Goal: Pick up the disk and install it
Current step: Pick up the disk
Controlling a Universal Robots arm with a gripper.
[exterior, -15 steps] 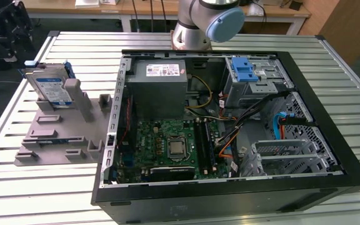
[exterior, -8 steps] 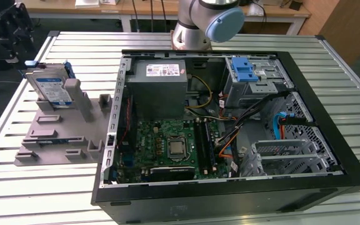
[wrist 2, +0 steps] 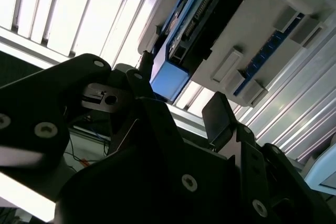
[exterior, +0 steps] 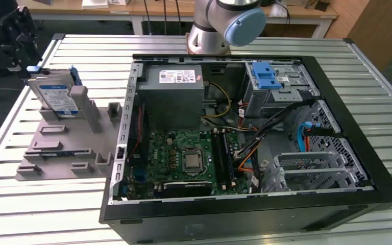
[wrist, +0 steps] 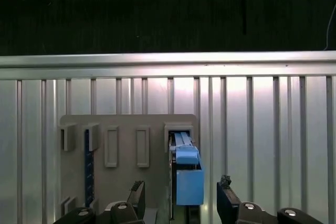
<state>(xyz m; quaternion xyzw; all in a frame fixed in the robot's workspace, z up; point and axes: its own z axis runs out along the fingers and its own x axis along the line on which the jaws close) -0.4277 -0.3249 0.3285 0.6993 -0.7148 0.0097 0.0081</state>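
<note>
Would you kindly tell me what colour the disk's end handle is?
Blue: the disk's end handle shows best in the first wrist view.

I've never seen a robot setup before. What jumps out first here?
The big open computer case sits on the slatted metal table, its green circuit board and cables laid bare. At the exterior view's left, the disk stands on edge in a grey holder, and the black gripper, open, is lined up with its blue end handle.
</note>
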